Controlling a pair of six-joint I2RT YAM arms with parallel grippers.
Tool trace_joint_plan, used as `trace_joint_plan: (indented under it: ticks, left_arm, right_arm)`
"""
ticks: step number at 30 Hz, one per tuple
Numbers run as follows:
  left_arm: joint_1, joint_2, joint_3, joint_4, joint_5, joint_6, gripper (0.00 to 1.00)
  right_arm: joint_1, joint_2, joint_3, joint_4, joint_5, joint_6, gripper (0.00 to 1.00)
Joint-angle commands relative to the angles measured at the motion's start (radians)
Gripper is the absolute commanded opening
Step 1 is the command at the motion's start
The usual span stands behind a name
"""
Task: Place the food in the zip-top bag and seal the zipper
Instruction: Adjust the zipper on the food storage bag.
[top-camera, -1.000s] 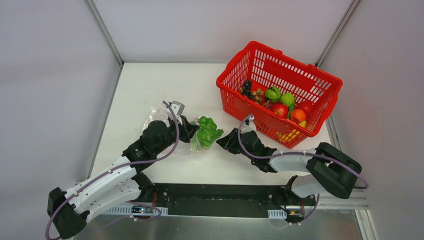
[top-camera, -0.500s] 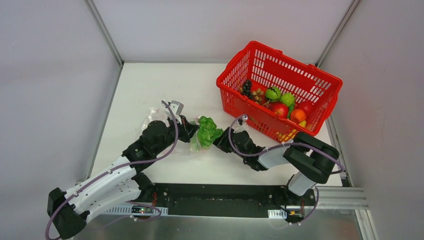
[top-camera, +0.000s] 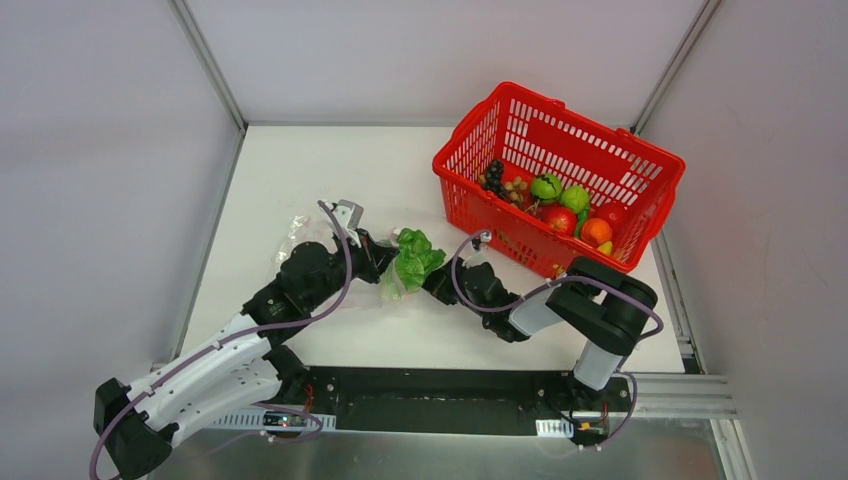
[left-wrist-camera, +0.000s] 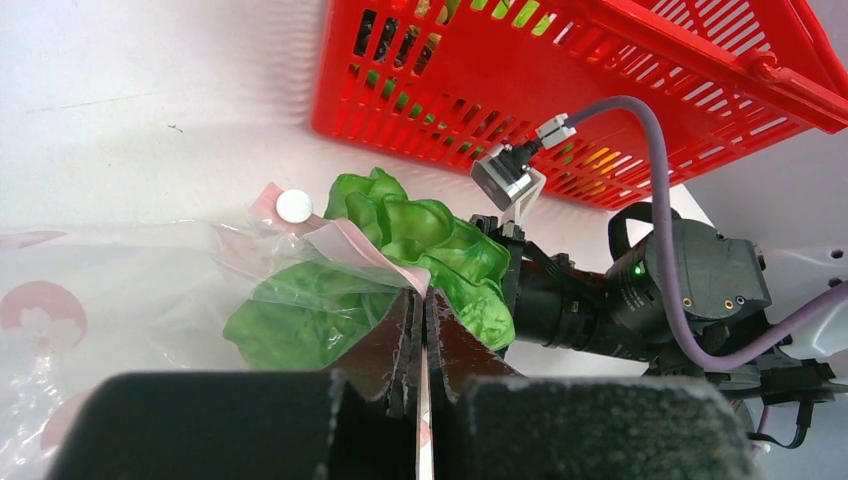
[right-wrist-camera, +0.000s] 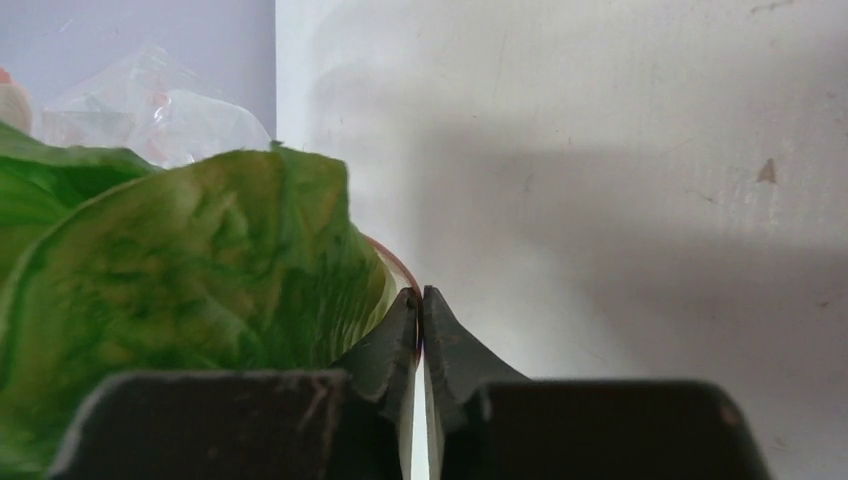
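lettuce (top-camera: 415, 258) half in zip-top bag (left-wrist-camera: 100, 300)

bag is held up off the tabletop (top-camera: 300, 170), long axis left-right, mouth toward the basket (top-camera: 560, 130), lettuce poking out. left end effector (left-wrist-camera: 420, 295) pinched tight on the zipper (left-wrist-camera: 350, 245); right end effector (right-wrist-camera: 420, 295) closed on the opposite lip.

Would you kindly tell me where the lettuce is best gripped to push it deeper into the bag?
Grip the ruffled end of the lettuce that pokes out of the bag, coming from above on the basket side; plastic covers the rest.
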Motion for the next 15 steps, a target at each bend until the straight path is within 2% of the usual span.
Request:
trace_joint_plan:
  ticks: [1, 4, 6, 10, 15]
  left_arm:
    - [0.009, -0.025, 0.033, 0.087, -0.015, -0.021, 0.0]
    - [0.008, -0.034, 0.033, 0.073, -0.022, -0.014, 0.0]
    - [0.008, -0.043, 0.04, 0.032, -0.04, 0.001, 0.0]
    - [0.01, -0.028, 0.124, -0.199, -0.121, 0.057, 0.0]
    - [0.01, 0.042, 0.284, -0.452, -0.196, 0.117, 0.0]
  right_arm:
    - [0.006, 0.01, 0.023, 0.074, -0.002, 0.007, 0.0]
    - [0.007, -0.03, 0.013, 0.046, 0.026, -0.021, 0.0]
    - [0.006, -0.099, 0.009, -0.033, 0.058, -0.062, 0.0]
    - [0.007, -0.312, 0.031, -0.29, 0.142, -0.18, 0.0]
    - [0.013, -0.577, 0.152, -0.666, 0.221, -0.363, 0.0]
